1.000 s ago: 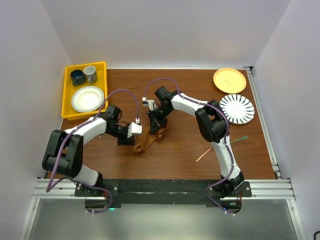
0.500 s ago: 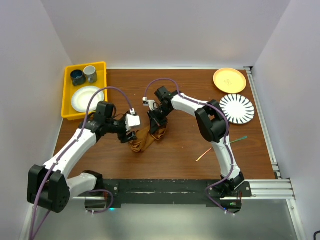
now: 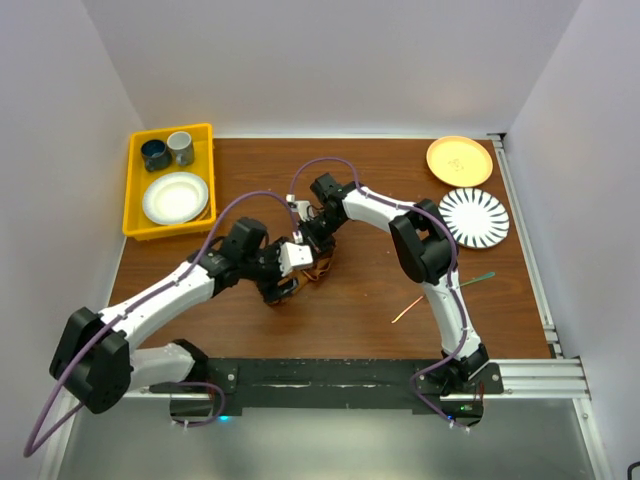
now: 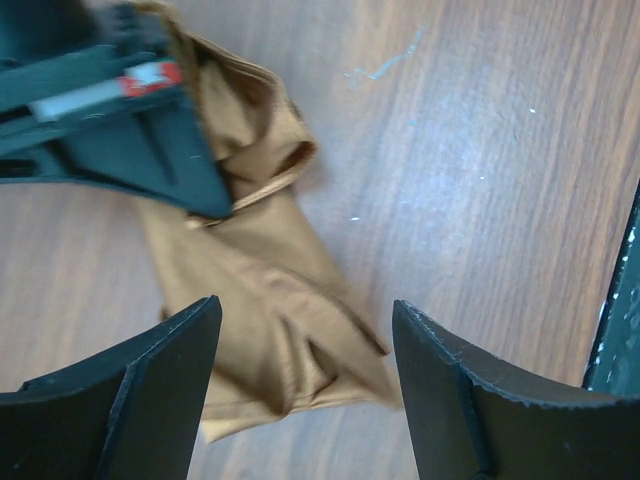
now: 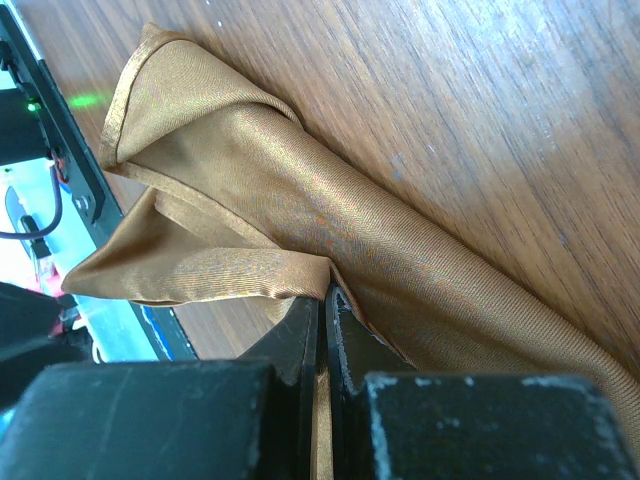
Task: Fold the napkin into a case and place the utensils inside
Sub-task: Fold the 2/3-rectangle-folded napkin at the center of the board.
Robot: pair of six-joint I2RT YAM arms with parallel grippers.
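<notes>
Our left gripper (image 4: pixel 305 322) stands wide open with nothing in it, its two fingers hanging just above the napkin (image 4: pixel 262 275), one on each side of the loose near end. Our right gripper (image 5: pixel 322 308) is closed tight on a fold at the far end of the napkin, lifting that edge into a ridge while the remainder lies crumpled on the table (image 3: pixel 360 175). The utensils (image 3: pixel 407 310) lie well apart from the napkin, off to its right, untouched; we count two, thin and hard to make out

We judge the task barely begun: the napkin is a bunched, twisted strip, not a flat pocket, so all the folding is left, and after that the loading of the utensils

Against a second ago, the left gripper has let go of the napkin's near end, opened, lifted and swung in over the napkin towards the right gripper; the right gripper has kept its pinch in place, and the utensils have not moved
</notes>
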